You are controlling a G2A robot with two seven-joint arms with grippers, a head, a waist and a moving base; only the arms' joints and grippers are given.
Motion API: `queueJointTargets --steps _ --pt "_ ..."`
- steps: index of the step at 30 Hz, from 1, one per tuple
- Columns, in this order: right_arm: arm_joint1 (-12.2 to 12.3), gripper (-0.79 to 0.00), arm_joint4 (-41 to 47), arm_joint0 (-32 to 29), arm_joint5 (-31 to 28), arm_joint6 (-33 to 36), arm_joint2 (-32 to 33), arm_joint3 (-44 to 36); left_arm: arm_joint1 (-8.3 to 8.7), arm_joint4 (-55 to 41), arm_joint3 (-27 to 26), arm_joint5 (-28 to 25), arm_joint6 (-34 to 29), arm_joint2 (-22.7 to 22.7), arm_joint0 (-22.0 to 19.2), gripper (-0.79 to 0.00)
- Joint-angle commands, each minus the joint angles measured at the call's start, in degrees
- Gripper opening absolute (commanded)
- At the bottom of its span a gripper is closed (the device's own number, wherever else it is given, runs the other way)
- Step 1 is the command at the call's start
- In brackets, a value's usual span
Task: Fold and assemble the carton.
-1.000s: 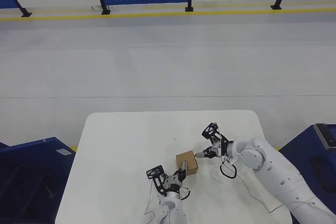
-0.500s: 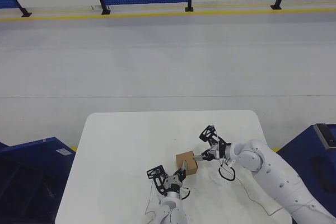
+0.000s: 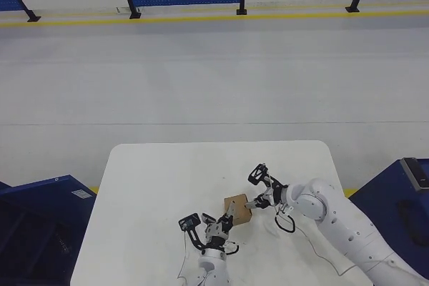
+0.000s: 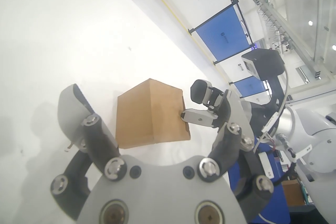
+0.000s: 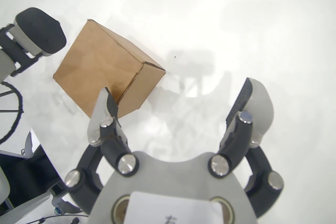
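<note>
White table: right gripper, spread wide, has edged left, one finger touching the carton; left gripper gapes empty.

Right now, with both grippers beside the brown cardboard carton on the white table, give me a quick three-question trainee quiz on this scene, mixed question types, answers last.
1. True or false: the brown cardboard carton is lifted clear of the white table.
2. The right gripper is: A open, B shut on the carton, C shut on nothing.
3. Fill in: ___ of the right gripper's fingers touches the carton.
Key: 1 false, it rests on the table; 2 A; 3 one.
</note>
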Motion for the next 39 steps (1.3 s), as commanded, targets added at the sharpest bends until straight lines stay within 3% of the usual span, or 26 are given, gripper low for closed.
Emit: queueJointTargets --steps 1,12,21,24,27,30,34,39 --pt "-0.11 0.000 -0.49 -0.07 0.26 0.23 -0.20 -0.09 0.34 -0.24 -0.35 -0.24 -0.05 0.02 0.27 0.000" --pt "-0.24 0.000 1.22 -0.99 -0.67 -0.33 1.11 -1.24 1.62 -1.37 -1.13 -2.57 2.74 1.14 0.44 0.000" --pt "-0.24 0.000 1.22 -0.99 -0.67 -0.33 1.11 -1.24 1.66 -1.48 -1.20 -2.81 2.84 1.14 0.48 0.000" --pt "-0.07 0.000 4.61 -2.10 0.46 -3.19 3.29 -0.51 2.19 7.05 -0.61 -2.71 11.26 0.66 0.38 0.000" --pt "0.07 0.000 10.03 -2.81 0.50 -3.30 5.46 0.41 3.43 15.92 3.67 -5.05 20.73 2.10 -0.12 0.000" --pt "0.01 0.000 13.93 -3.05 -0.79 -2.39 6.17 0.97 4.50 22.27 8.49 -3.66 28.60 4.64 -1.24 0.000" --pt "-0.35 0.000 21.32 -2.77 -3.80 -1.54 6.64 2.69 4.84 28.90 16.27 -0.17 32.55 10.12 -4.65 0.000" --pt "-0.59 0.000 33.02 -2.42 -9.59 1.50 7.68 6.54 4.32 27.09 20.86 1.94 36.08 15.19 -8.12 0.000"
